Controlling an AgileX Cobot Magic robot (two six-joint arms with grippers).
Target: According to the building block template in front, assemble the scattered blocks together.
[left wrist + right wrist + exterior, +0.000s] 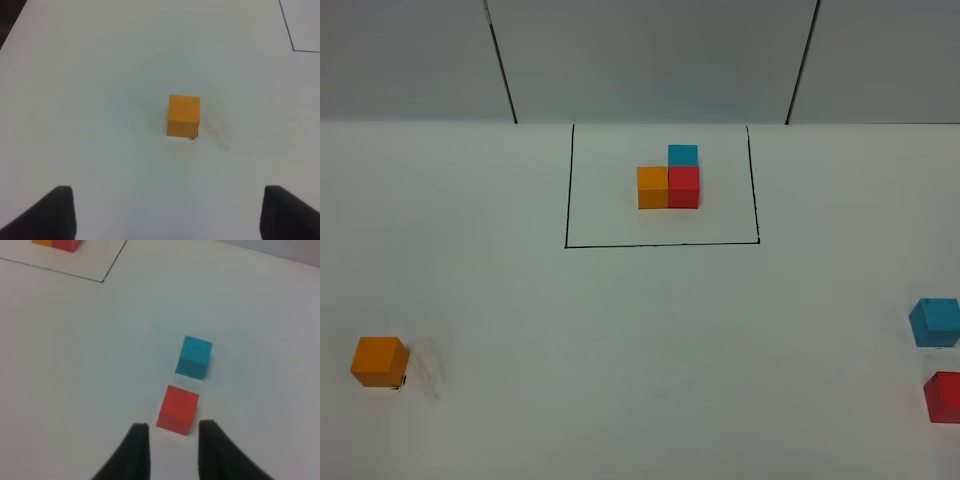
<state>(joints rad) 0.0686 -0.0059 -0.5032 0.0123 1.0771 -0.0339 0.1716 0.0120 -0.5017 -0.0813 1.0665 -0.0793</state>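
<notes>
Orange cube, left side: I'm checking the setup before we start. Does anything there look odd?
The orange cube sits flat and looks intact, but a faint grey smudge streaks the table right beside it, and a tiny dark mark shows at its bottom corner. Nothing else stands out.

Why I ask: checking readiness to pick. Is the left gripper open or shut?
Open. The left gripper shows fingertips far apart in the left wrist view, nothing between them; the loose orange cube lies ahead, untouched.
</notes>
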